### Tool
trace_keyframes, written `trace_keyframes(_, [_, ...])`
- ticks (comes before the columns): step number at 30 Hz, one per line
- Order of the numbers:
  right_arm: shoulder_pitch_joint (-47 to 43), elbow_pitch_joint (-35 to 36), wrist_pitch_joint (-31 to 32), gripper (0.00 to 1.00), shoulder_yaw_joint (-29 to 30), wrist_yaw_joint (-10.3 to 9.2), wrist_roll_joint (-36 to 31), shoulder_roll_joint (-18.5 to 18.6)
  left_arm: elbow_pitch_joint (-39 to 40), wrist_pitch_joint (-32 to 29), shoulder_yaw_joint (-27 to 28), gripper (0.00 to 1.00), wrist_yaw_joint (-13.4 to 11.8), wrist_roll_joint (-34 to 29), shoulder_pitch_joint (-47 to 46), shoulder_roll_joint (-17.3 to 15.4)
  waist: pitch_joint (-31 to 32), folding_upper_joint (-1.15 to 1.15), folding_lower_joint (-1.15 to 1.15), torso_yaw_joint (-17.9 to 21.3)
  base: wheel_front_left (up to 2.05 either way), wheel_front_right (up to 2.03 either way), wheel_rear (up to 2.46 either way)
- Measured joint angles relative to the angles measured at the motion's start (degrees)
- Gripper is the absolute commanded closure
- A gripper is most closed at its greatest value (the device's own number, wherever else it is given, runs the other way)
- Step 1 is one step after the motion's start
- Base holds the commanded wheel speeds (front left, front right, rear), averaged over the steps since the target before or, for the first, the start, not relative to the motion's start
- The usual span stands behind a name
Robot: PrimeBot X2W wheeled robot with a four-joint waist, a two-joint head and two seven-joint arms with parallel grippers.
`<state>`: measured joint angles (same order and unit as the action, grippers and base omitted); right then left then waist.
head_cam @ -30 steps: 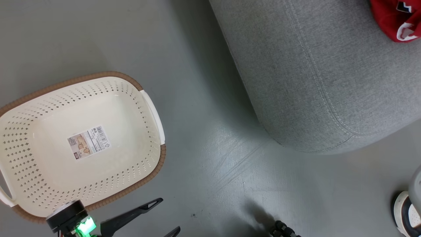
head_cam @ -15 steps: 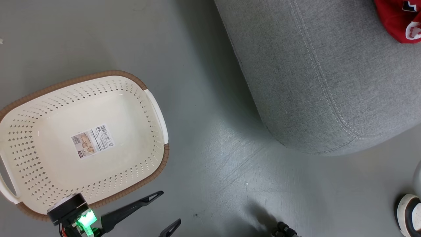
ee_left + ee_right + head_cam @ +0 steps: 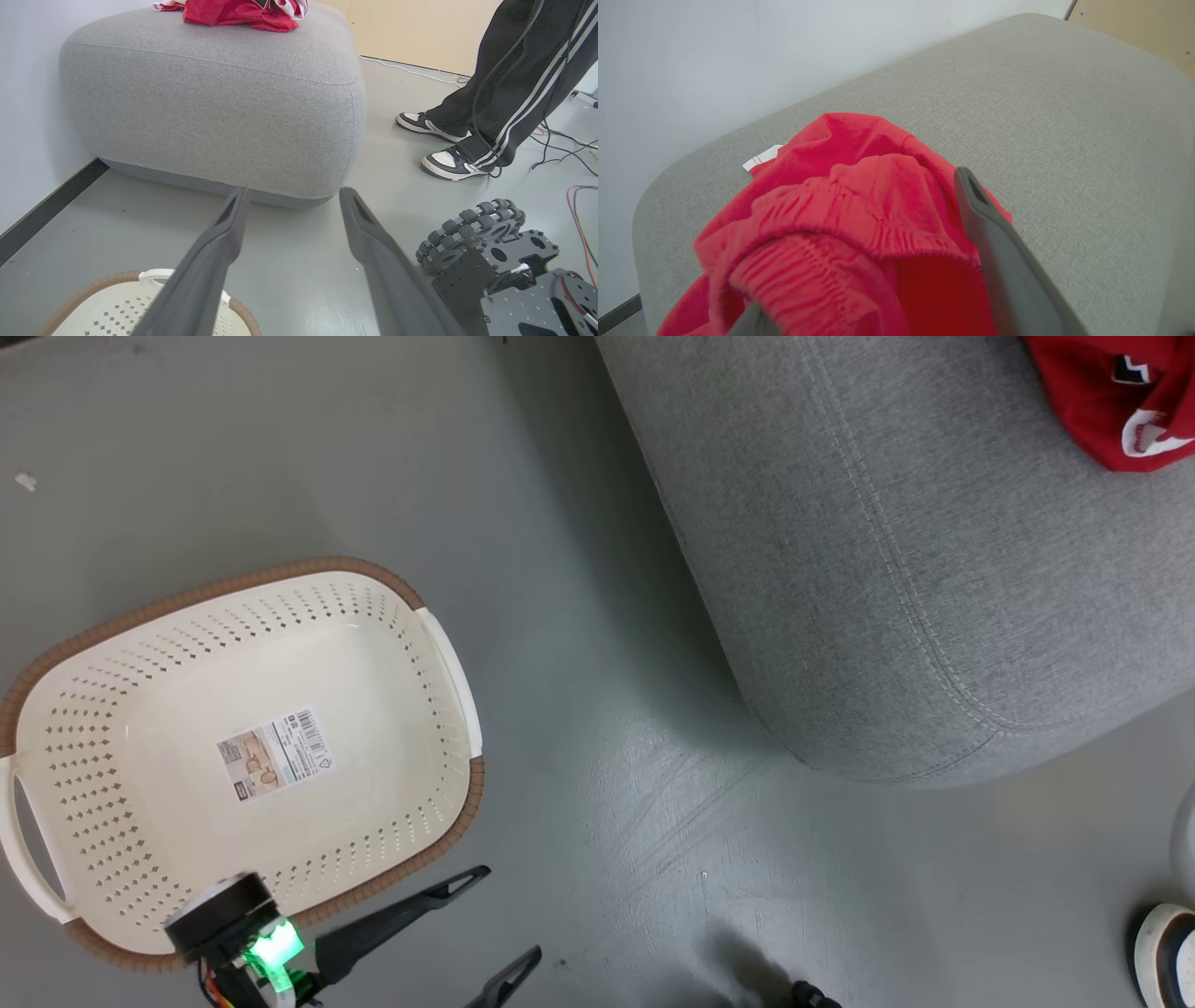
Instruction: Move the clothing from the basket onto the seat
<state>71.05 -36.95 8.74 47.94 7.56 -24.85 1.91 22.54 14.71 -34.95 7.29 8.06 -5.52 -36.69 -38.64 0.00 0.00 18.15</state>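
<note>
Right wrist view: the clothing (image 3: 859, 210) lies bunched near the wall-side edge of the seat (image 3: 1064, 116), hiding most of one finger of the right gripper (image 3: 859, 247), whose fingers stand spread. The left gripper (image 3: 293, 191) is spread too, over the grey floor (image 3: 579, 616) just beside the basket (image 3: 411, 644).

legible text: none | sticker (image 3: 274, 755) in basket (image 3: 422, 728): print too small
</note>
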Motion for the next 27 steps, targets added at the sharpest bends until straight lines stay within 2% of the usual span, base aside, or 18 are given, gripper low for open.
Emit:
trace_keyframes(14, [-0.6, -3.3, 1.3, 0.0, -6.6, 0.0, -6.3, 0.2, -0.9, 0.0, -2.8, 0.0, 0.0, 0.5, -2.9, 3.3, 4.4, 0.0, 0.0, 0.6, 0.0, 0.0, 0.0])
trace_keyframes(24, [-4.3, -6.2, 0.2, 0.0, -16.4, 0.0, -9.6, 0.4, -1.8, 0.0, -3.0, 0.0, 0.0, 2.5, -4.1, 7.2, 8.5, 0.0, 0.0, 1.3, 0.0, 0.0, 0.0])
trace_keyframes(27, [-5.6, -7.2, -0.3, 0.0, -18.6, 0.0, -9.8, 0.5, -2.7, 0.0, -1.9, 0.0, 0.0, 6.3, -4.0, 10.4, 9.9, 0.0, 0.0, 1.6, 0.0, 0.0, 0.0])
